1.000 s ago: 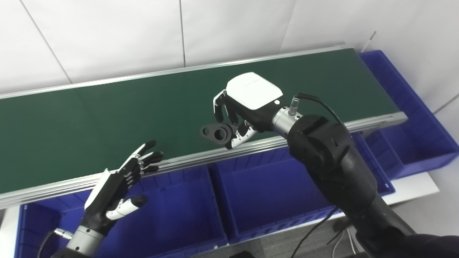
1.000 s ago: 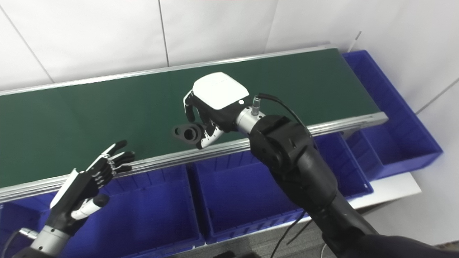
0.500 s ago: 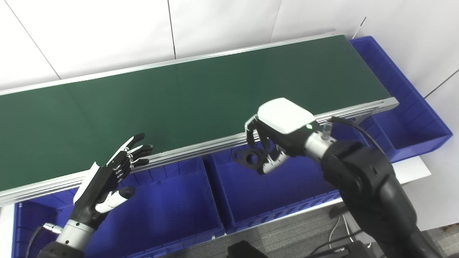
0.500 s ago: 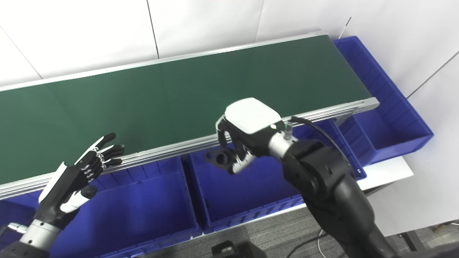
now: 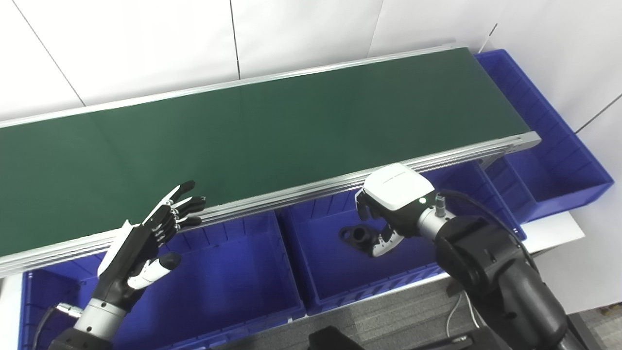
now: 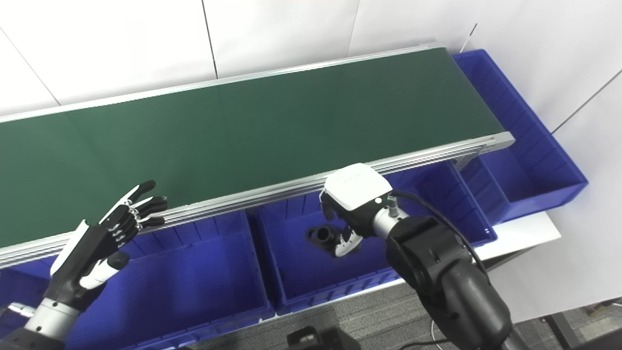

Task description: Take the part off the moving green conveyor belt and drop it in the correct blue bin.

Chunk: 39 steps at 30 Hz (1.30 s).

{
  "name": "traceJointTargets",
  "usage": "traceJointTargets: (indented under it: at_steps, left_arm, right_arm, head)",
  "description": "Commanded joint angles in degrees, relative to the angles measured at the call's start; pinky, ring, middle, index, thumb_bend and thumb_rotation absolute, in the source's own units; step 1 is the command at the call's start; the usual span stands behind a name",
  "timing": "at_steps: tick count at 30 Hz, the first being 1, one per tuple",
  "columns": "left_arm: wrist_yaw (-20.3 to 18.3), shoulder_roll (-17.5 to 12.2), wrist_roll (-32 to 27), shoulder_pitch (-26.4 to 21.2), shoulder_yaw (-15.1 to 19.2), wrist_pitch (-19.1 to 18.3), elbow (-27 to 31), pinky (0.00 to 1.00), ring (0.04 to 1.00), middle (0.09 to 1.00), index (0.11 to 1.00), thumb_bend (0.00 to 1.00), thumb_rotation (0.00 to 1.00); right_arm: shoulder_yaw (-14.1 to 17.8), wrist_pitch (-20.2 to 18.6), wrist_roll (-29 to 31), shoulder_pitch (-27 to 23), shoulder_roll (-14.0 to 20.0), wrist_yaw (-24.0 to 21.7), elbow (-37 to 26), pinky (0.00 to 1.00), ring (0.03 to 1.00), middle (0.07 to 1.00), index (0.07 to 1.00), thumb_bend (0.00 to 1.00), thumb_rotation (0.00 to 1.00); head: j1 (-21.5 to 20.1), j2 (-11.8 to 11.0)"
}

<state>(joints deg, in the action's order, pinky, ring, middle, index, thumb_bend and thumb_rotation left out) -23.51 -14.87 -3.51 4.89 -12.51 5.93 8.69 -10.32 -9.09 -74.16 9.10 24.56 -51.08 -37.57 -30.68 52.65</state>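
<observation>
My right hand [image 5: 388,214] hung low inside the middle bin [image 5: 335,287], fingers and thumb pinched on the black part [image 5: 358,236], which stuck out to the hand's left w/ its long axis lying roughly along the belt [image 5: 272,126]. The part was just above the bin floor, so the drop needed only a release, I judged. My left hand [image 5: 146,248] waited open, fingers spread, by the belt's near rail, well apart from the part. Half a sec earlier the part was higher, at rail level; a sec earlier, over the belt.
</observation>
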Motion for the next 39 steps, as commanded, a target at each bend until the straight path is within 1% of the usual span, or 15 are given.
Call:
traceJointTargets:
  at_steps: [1,5,16,19,20,21,23,24,27,28,29,32,35,37,39]
  left_arm:
    - [-0.2,-0.1,-1.0,-0.6,0.1,0.0,1.7,0.8,0.869,0.86,0.938,0.9,0.78]
    - [-0.2,0.2,-1.1,-0.6,0.0,-0.6,2.0,0.81,0.872,0.86,0.939,0.9,0.77]
    - [0.0,0.6,-0.8,-0.3,-0.3,-0.9,2.5,0.81,0.867,0.854,0.938,0.89,0.76]
    - [0.3,0.8,0.0,-0.1,-0.5,-0.4,2.3,0.79,0.861,0.851,0.937,0.88,0.77]
    - [0.4,0.9,0.5,0.1,-0.8,-0.2,2.3,0.79,0.861,0.851,0.937,0.88,0.77]
    - [0.6,1.1,0.8,0.4,-1.0,-0.4,2.4,0.78,0.857,0.849,0.935,0.87,0.78]
    - [0.8,1.7,1.3,0.8,-1.6,-0.7,2.6,0.8,0.86,0.849,0.931,0.87,0.78]
    - [0.9,1.9,1.5,1.0,-1.9,-0.7,2.5,0.8,0.86,0.849,0.929,0.87,0.77]
    - [1.4,3.0,2.6,1.9,-2.7,-0.7,1.7,0.82,0.863,0.852,0.926,0.86,0.76]
    - [1.5,3.3,2.8,2.3,-2.9,-0.8,1.6,0.83,0.866,0.853,0.925,0.86,0.75]
    - [1.6,3.7,3.3,2.7,-3.2,-0.4,1.0,0.85,0.873,0.859,0.928,0.86,0.73]
    - [1.8,4.6,4.1,3.5,-3.9,0.5,-0.5,0.86,0.879,0.865,0.932,0.86,0.73]
    - [2.6,5.5,5.8,4.1,-4.9,1.4,-1.8,0.86,0.882,0.865,0.934,0.84,0.72]
    - [3.0,6.0,6.8,4.2,-5.3,1.9,-2.6,0.86,0.881,0.868,0.937,0.83,0.73]
    - [3.4,6.5,7.6,4.3,-5.7,2.9,-3.8,0.86,0.881,0.868,0.938,0.83,0.73]
  right_arm:
    - [0.3,2.7,-0.9,-0.3,0.1,1.9,-0.5,0.81,0.808,0.84,0.807,0.89,0.85]
    - [0.6,3.0,-1.2,-0.5,-0.5,1.2,-0.2,0.87,0.844,0.867,0.858,0.91,0.9]
    - [1.7,2.8,1.5,-1.0,-1.5,1.7,-0.9,0.86,0.838,0.864,0.856,0.94,0.87]
    - [3.5,2.1,7.8,-0.3,-3.0,5.8,-0.9,0.71,0.772,0.811,0.801,0.93,0.83]
    - [4.7,2.3,12.2,0.4,-4.2,8.9,-0.6,0.71,0.772,0.811,0.801,0.93,0.83]
    - [5.9,3.2,16.6,1.1,-5.4,12.9,0.0,0.62,0.71,0.758,0.771,0.9,0.76]
    - [7.4,5.2,23.4,2.4,-7.6,19.6,1.5,0.55,0.645,0.7,0.739,0.85,0.71]
    - [7.7,6.1,25.6,2.8,-8.4,22.2,2.2,0.52,0.609,0.67,0.716,0.8,0.64]
    - [8.6,5.9,33.7,4.3,-12.5,27.7,4.8,0.51,0.594,0.653,0.691,0.75,0.57]
    - [8.9,5.2,37.1,4.9,-14.7,29.4,5.4,0.5,0.581,0.648,0.68,0.73,0.58]
    - [9.5,5.5,41.6,5.5,-17.2,31.5,6.8,0.48,0.566,0.641,0.663,0.71,0.54]
    - [10.4,7.5,51.3,6.8,-22.3,36.1,10.8,0.47,0.557,0.636,0.65,0.68,0.49]
    - [10.7,13.1,59.3,7.5,-27.5,41.2,19.8,0.5,0.589,0.666,0.667,0.62,0.56]
    - [10.4,17.1,60.0,7.3,-27.2,43.2,25.7,0.55,0.63,0.71,0.7,0.63,0.67]
    - [10.0,22.1,60.7,6.6,-25.0,44.0,31.1,0.56,0.639,0.723,0.706,0.63,0.67]
  head:
    - [0.3,0.0]
    - [0.7,-0.1]
    - [2.8,-0.6]
    - [4.4,-0.8]
    - [7.0,-1.1]
    - [8.6,-1.4]
    - [12.0,-2.3]
    - [12.6,-2.5]
    - [18.5,-6.2]
    - [18.5,-6.2]
    - [21.0,-8.2]
    - [22.7,-10.0]
    - [24.3,-12.8]
    - [24.8,-13.8]
    - [25.4,-14.5]
